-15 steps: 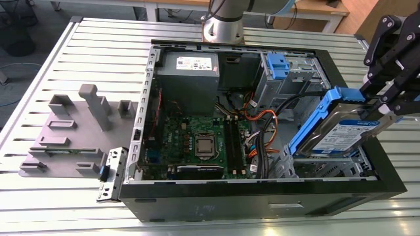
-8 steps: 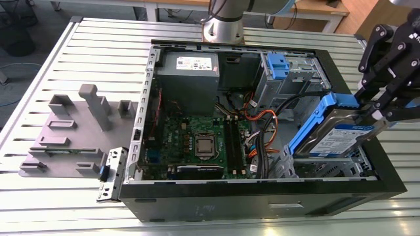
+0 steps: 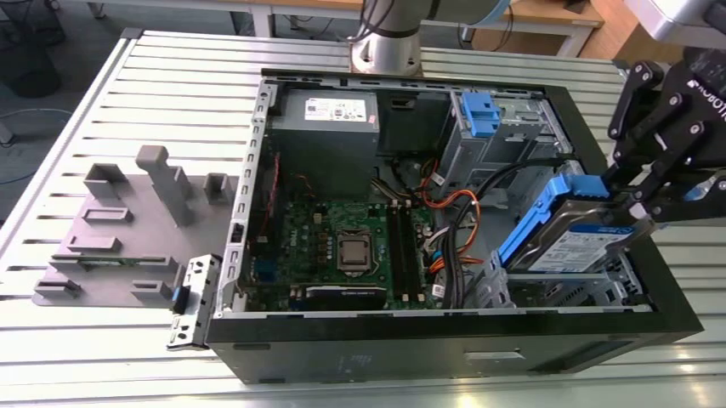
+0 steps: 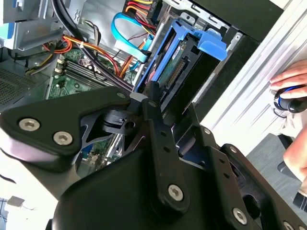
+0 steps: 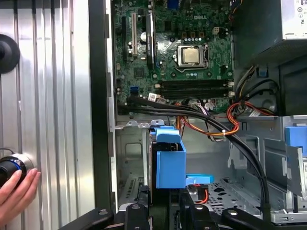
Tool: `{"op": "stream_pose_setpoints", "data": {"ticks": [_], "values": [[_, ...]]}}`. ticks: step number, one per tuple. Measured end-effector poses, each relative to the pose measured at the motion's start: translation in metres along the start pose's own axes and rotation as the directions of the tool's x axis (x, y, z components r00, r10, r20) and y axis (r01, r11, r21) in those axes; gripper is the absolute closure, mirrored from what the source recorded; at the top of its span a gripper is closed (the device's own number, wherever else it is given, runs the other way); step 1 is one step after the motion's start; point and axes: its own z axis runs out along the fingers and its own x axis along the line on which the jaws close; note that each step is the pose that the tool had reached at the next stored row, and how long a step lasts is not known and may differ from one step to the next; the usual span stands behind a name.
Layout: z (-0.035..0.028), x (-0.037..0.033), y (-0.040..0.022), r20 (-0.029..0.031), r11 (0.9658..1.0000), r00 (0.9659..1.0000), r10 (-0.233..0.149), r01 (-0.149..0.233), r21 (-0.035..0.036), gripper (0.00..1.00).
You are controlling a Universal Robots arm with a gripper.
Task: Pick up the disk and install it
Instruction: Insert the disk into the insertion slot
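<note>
The disk (image 3: 581, 246) is a silver drive with a white-and-blue label in a blue carrier bracket. It hangs tilted, one end down in the drive bay at the near corner of the open computer case (image 3: 454, 340) on the exterior view's right. My black gripper (image 3: 626, 202) is shut on its upper end. In the second wrist view the disk (image 4: 173, 64) stands edge-on beyond the gripper (image 4: 160, 108), with its connector showing. The first wrist view has the blue carrier of the disk (image 5: 170, 163) rising from between the fingers (image 5: 144, 211), above the grey bay floor.
Inside the case lie a green motherboard (image 3: 340, 246), a grey power supply box (image 3: 329, 110), a blue-handled drive cage (image 3: 485, 119) and loose orange and black cables (image 3: 454, 200). A grey fixture (image 3: 125, 229) sits on the slatted table. A person's hand (image 5: 17, 191) rests beside the case.
</note>
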Motion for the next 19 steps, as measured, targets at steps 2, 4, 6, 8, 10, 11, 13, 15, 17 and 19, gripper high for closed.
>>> {"op": "stream_pose_setpoints", "data": {"ticks": [2, 4, 6, 8, 10, 11, 13, 15, 17, 19], "values": [[0.0037, 0.0001, -0.0001, 0.0001, 1.0000, 1.0000, 0.000, 0.000, 0.0000, 0.65], [0.0072, 0.0003, -0.0001, 0.0000, 1.0000, 1.0000, 0.000, 0.000, 0.0000, 0.65], [0.0108, 0.0005, -0.0002, -0.0001, 1.0000, 1.0000, 0.000, 0.000, 0.0000, 0.65], [0.0144, 0.0008, -0.0003, 0.0000, 1.0000, 1.0000, 0.000, 0.000, 0.0000, 0.65], [0.0180, 0.0011, -0.0003, -0.0001, 1.0000, 1.0000, 0.000, 0.000, 0.0000, 0.65], [0.0197, 0.0013, -0.0004, -0.0003, 1.0000, 1.0000, 0.000, 0.000, 0.0000, 0.65], [0.0237, 0.0017, -0.0005, 0.0004, 1.0000, 1.0000, 0.000, 0.000, 0.0000, 0.65], [0.0272, 0.0019, -0.0006, 0.0002, 1.0000, 1.0000, 0.000, 0.000, 0.0000, 0.65], [0.0308, 0.0021, -0.0006, 0.0002, 1.0000, 1.0000, 0.000, 0.000, 0.0000, 0.65], [0.0344, 0.0022, -0.0007, 0.0002, 1.0000, 1.0000, 0.000, 0.000, 0.0000, 0.65]]}}
